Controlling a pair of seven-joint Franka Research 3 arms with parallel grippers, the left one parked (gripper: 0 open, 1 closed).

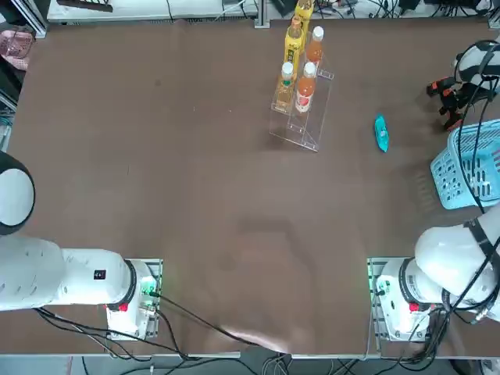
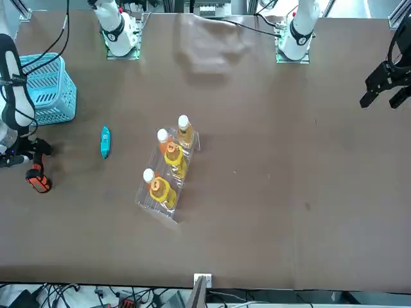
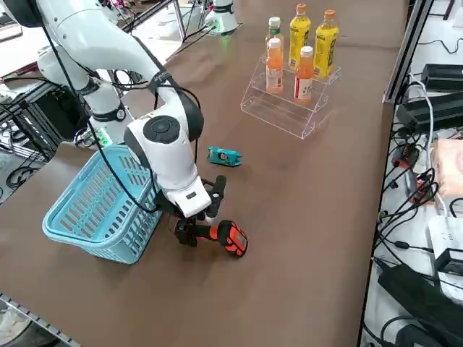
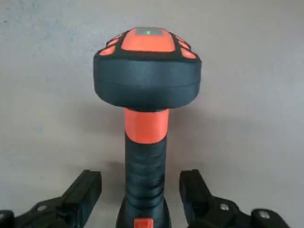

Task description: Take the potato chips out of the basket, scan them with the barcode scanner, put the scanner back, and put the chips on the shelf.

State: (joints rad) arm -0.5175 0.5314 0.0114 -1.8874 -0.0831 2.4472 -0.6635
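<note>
Right gripper (image 4: 140, 199) spread wide astride the grip of the black, orange-accented pistol-shaped barcode scanner (image 4: 146, 114), lying on the brown table (image 4: 256, 85) beside the light blue lattice basket (image 3: 101, 210). Off-centre closing risks twisting or nudging it away.

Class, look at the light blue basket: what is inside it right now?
No goods show in the basket. The potato chips lie outside on the table. The right arm hides part of its interior, and the right gripper, open, straddles the barcode scanner.
</note>
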